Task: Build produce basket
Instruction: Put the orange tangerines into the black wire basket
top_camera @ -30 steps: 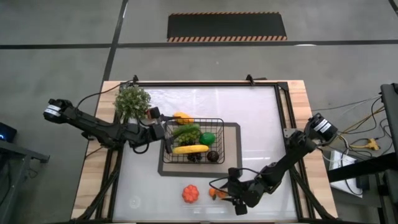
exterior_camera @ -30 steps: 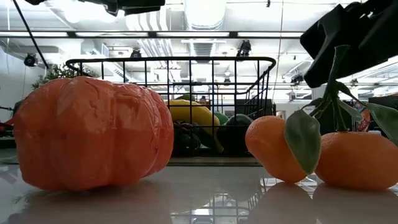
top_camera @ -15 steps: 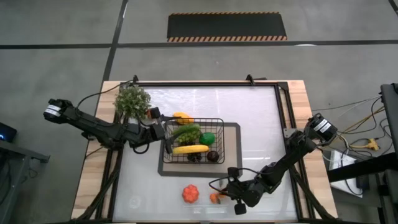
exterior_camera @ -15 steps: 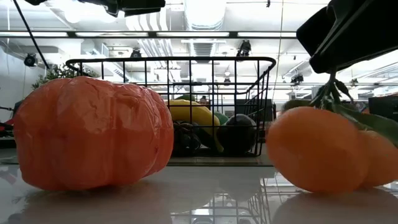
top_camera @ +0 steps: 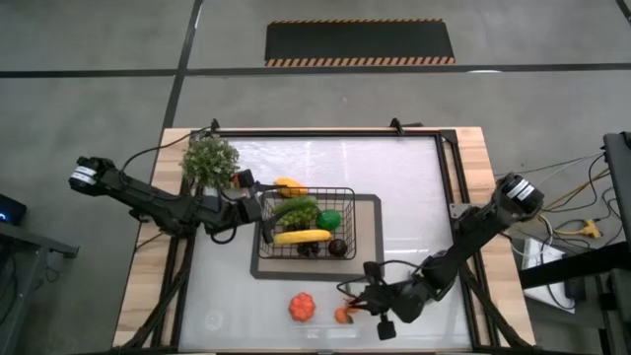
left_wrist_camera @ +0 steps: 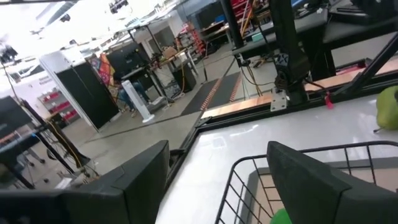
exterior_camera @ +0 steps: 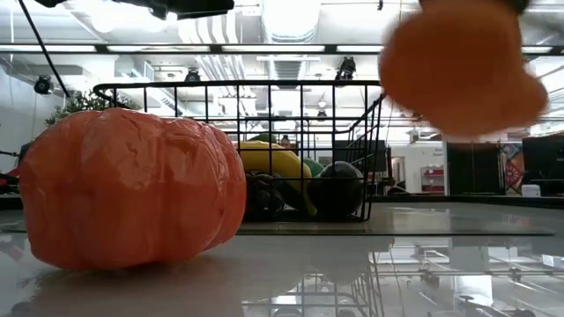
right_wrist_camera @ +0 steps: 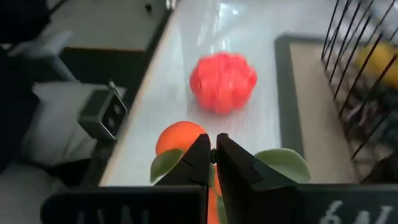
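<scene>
rectangular black wire-mesh basket (top_camera: 306, 223) on mat: holds yellow banana (top_camera: 302, 237), green pieces, dark fruit. my right gripper (right_wrist_camera: 215, 157) pinches leafy orange mandarins (right_wrist_camera: 181, 140), lifted off table beside red tomato (top_camera: 302, 307). my left gripper (top_camera: 251, 204) spread at basket's rim.

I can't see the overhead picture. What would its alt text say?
Seen from above, the right gripper holds the orange pieces near the table's front edge, beside a red tomato. Behind them the basket holds a banana and other produce, while the left gripper rests at its side.
</scene>
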Available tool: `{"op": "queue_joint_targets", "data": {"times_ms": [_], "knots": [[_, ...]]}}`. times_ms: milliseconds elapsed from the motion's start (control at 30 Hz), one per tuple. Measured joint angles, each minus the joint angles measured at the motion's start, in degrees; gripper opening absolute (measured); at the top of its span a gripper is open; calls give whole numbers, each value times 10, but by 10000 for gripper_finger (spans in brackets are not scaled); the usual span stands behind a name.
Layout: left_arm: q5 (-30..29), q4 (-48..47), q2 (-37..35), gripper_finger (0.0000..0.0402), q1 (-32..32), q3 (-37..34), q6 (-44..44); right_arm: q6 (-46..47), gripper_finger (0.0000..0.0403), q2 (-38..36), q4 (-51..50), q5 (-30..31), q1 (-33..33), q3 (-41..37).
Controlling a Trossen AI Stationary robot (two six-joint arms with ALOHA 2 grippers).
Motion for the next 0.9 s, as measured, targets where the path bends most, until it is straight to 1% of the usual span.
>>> {"op": "queue_joint_targets", "data": {"times_ms": [67, 200, 333, 433, 567, 767, 900], "knots": [[0, 10, 0, 254, 0, 0, 13, -22, 9, -23, -5, -4, -3, 9], [0, 35, -1, 254, 0, 0, 44, -80, 9, -63, -25, -38, -22, 40], [0, 60, -3, 254, 0, 0, 77, -138, 9, -89, -88, -65, -62, 83], [0, 72, -5, 254, 0, 0, 92, -161, 9, -97, -150, -71, -109, 117], [-1, 71, -9, 254, 0, 0, 93, -190, 9, -97, -199, -73, -182, 140], [-2, 70, -10, 254, 0, 0, 93, -200, 9, -96, -211, -75, -293, 133], [-3, 70, -10, 254, 0, 0, 106, -192, 9, -85, -207, -74, -347, 117]]}}
